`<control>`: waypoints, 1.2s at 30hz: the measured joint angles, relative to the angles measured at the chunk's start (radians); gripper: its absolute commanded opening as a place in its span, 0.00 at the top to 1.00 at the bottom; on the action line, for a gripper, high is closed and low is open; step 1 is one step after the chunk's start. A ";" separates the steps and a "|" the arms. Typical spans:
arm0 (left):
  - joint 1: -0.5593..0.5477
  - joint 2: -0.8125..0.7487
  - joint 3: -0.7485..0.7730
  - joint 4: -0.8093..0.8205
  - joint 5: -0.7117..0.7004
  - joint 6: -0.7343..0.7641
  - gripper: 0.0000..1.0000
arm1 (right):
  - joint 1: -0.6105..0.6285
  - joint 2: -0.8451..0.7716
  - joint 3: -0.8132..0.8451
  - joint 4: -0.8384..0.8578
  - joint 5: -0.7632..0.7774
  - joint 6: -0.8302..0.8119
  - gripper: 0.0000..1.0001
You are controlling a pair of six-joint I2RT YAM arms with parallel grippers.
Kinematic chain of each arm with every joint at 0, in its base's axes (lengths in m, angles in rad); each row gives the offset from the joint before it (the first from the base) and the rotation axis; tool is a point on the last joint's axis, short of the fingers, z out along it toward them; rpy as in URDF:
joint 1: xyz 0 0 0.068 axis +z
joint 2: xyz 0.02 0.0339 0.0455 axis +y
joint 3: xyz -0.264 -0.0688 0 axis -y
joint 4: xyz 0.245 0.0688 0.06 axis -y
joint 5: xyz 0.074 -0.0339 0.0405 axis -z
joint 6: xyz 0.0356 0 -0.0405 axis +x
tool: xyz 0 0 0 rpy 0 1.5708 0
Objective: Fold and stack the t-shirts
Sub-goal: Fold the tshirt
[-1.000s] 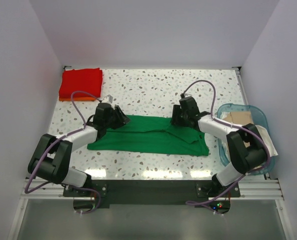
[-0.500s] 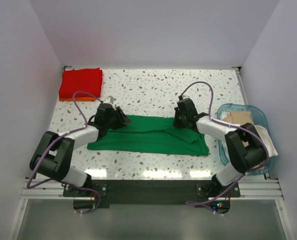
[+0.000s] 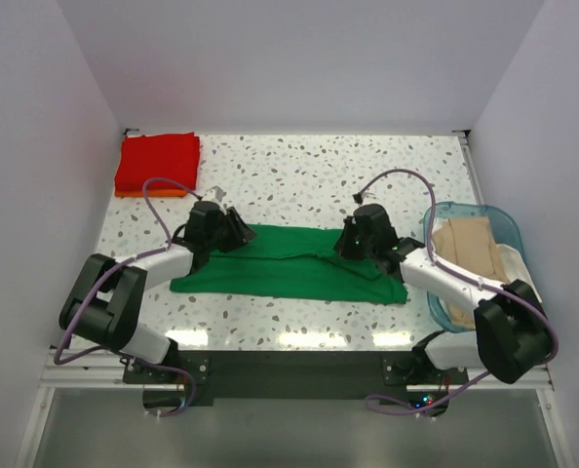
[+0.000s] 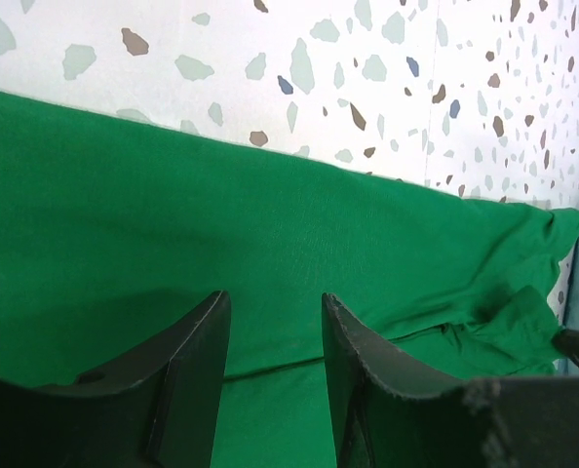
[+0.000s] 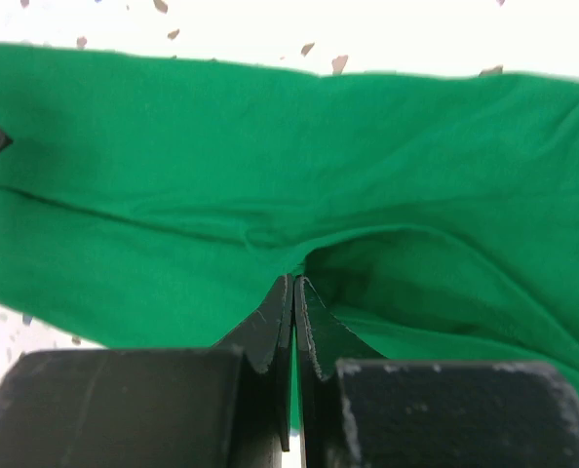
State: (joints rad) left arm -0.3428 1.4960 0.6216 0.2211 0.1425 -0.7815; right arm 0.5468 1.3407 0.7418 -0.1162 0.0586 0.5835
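Observation:
A bright green t-shirt (image 3: 289, 265) lies on the table as a long flat strip, with folds near its right end. My left gripper (image 3: 239, 232) hovers open over the shirt's upper left part, and the left wrist view shows only flat green cloth (image 4: 270, 195) between its fingers (image 4: 197, 341). My right gripper (image 3: 346, 242) is shut on a pinch of the green cloth (image 5: 173, 146) near the shirt's upper right. In the right wrist view the fabric puckers up into the closed tips of the right gripper (image 5: 294, 280).
A folded red t-shirt (image 3: 159, 161) sits on an orange one (image 3: 134, 193) at the back left corner. A translucent blue basket (image 3: 465, 210) at the right edge holds a beige shirt (image 3: 470, 253) and a white one (image 3: 523, 278). White walls enclose the table.
My right gripper has closed on the green shirt's fabric, and the right arm's elbow swung out to the right. The left gripper has barely moved and stays open.

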 measured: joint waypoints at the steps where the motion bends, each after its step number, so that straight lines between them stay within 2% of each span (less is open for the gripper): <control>1: 0.000 0.001 0.000 0.003 0.002 0.000 0.53 | 0.008 -0.015 -0.012 0.000 0.000 0.005 0.99; 8: 0.000 0.011 0.000 0.011 0.012 0.000 0.53 | 0.077 -0.088 -0.090 0.000 0.003 0.042 0.97; 19: 0.000 0.019 -0.002 0.026 0.028 0.000 0.52 | 0.161 -0.091 -0.122 0.013 0.014 0.065 0.85; 24: 0.000 0.024 -0.002 0.026 0.038 0.002 0.52 | 0.171 -0.105 -0.121 -0.005 0.036 0.064 0.73; 26: -0.002 0.024 -0.002 0.026 0.043 0.011 0.51 | 0.171 -0.145 -0.120 -0.038 0.058 0.061 0.66; 28: -0.008 0.024 -0.002 0.027 0.049 0.018 0.51 | 0.172 -0.204 -0.109 -0.084 0.093 0.057 0.65; 32: -0.051 0.024 0.009 0.025 0.060 0.044 0.52 | 0.169 -0.299 -0.051 -0.191 0.207 0.052 0.64; 36: -0.153 0.026 0.079 0.017 0.062 0.075 0.52 | 0.105 -0.316 -0.023 -0.242 0.253 0.053 0.65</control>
State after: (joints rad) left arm -0.4953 1.5219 0.7010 0.2382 0.2043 -0.7067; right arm 0.6514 1.0245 0.7193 -0.3584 0.3119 0.6361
